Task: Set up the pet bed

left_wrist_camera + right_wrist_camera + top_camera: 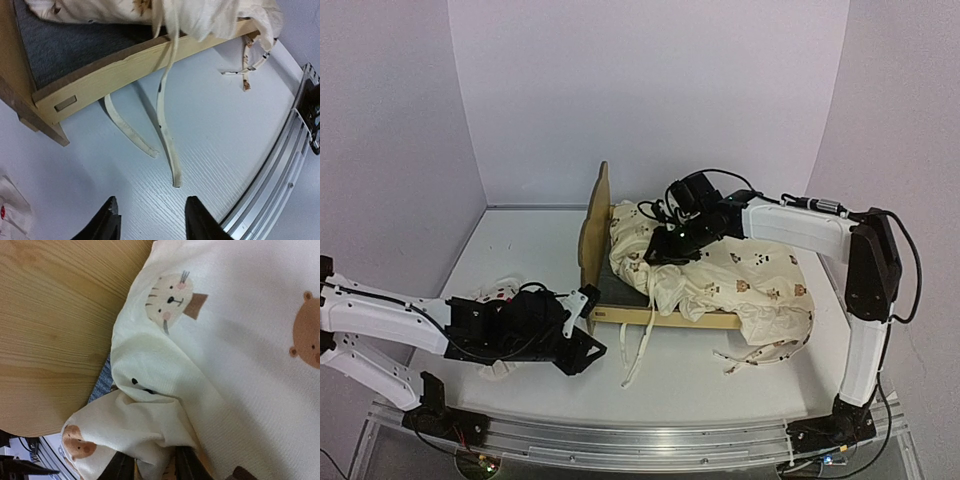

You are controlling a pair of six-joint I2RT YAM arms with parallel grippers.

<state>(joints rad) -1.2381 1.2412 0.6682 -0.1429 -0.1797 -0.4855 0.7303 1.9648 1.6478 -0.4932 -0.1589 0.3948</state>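
Top external view: pet bed (670,318) on desk (520,250), just beyond left pincer (150,212), open and empty; right pincer (660,250) over bed, quilt (750,280) between jaws, grip unclear.

White table (720,385) under the pet bed (595,235), trailing quilt ties (167,125) (two cream strips) and a small dotted pillow (11,214)
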